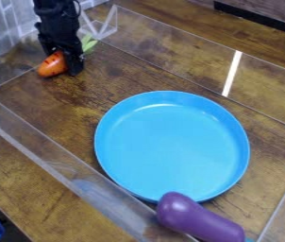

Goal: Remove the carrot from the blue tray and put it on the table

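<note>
Brown table (pixel 57 142): carrot (pixel 53 64) off blue tray (pixel 171 146), gripper (pixel 59 60) astride, grip unclear

We look down from one raised camera at the dark brown wood-grain desk (pixel 171 57), fairly close, angled.

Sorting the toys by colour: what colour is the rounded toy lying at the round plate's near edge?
Glossy purple toy, at the sky-blue round plate's near rim; the single camera view shows it.
</note>
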Robot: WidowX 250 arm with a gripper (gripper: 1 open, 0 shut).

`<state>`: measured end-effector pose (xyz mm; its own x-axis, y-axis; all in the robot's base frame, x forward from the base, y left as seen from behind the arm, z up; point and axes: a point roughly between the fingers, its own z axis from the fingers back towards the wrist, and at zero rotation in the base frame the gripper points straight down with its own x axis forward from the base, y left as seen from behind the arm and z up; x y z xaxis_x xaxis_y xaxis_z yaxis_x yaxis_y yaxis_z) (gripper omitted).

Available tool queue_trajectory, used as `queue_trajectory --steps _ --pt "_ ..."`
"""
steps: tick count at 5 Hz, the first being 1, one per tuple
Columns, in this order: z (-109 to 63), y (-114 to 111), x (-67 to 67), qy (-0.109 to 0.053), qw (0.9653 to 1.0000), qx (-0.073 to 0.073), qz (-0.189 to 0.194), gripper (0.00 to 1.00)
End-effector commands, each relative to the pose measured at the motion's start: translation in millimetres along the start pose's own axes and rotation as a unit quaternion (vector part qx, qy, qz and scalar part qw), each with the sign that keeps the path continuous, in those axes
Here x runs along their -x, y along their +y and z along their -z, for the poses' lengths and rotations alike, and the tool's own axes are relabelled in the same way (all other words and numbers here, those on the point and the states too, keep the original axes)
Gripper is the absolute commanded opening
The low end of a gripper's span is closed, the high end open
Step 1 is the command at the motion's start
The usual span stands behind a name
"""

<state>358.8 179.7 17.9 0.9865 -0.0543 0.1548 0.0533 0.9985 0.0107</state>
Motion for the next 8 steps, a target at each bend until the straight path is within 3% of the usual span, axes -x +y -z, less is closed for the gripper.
queue_trajectory --steps 1,2,3,5,7,8 --pt "-21.2 18.1 2.7 -0.002 0.9996 0.002 -0.029 1.00" --pt "-43.1 21.8 -7.2 -0.010 0.9994 0.007 -0.032 1.00" --pt "-44.9 20.1 -12.3 -0.031 0.9992 0.010 -0.024 1.00" --pt "-33.8 17.3 -11.3 -0.044 0.9987 0.024 -0.001 1.00" --pt "-59.6 5.2 -20.2 -0.056 0.9964 0.040 0.050 1.00" --pt "-72.1 0.3 -23.8 -0.065 0.9957 0.043 0.051 1.00"
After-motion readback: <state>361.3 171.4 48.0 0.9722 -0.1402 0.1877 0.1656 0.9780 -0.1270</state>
